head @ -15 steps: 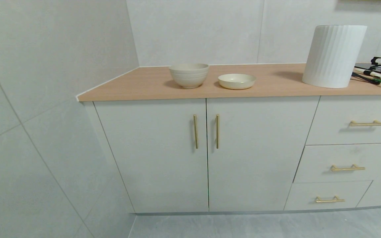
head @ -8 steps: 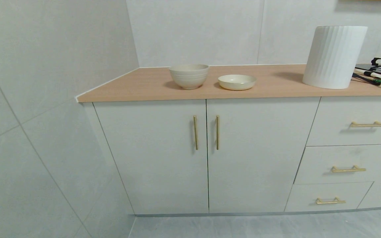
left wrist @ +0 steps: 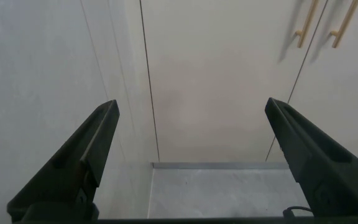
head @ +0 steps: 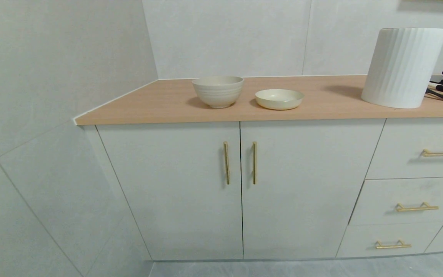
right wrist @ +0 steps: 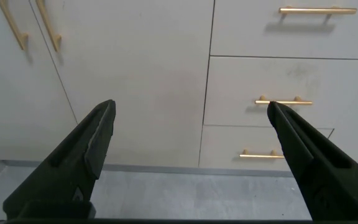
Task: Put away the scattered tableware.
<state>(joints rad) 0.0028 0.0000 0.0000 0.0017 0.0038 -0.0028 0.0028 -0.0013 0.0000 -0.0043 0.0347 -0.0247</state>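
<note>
While left gripper and right gripper both gape wide, ribbed beige bowl sits on wood countertop; shallow cream dish at its 3 o'clock, just apart.

Our head camera looked forward and down from well back, taking in the countertop, door handles and drawers. Our left wrist camera sat low behind the left gripper, facing the left door and floor. The right one, behind the right gripper, faced the drawers. All three views shared the handles.
</note>
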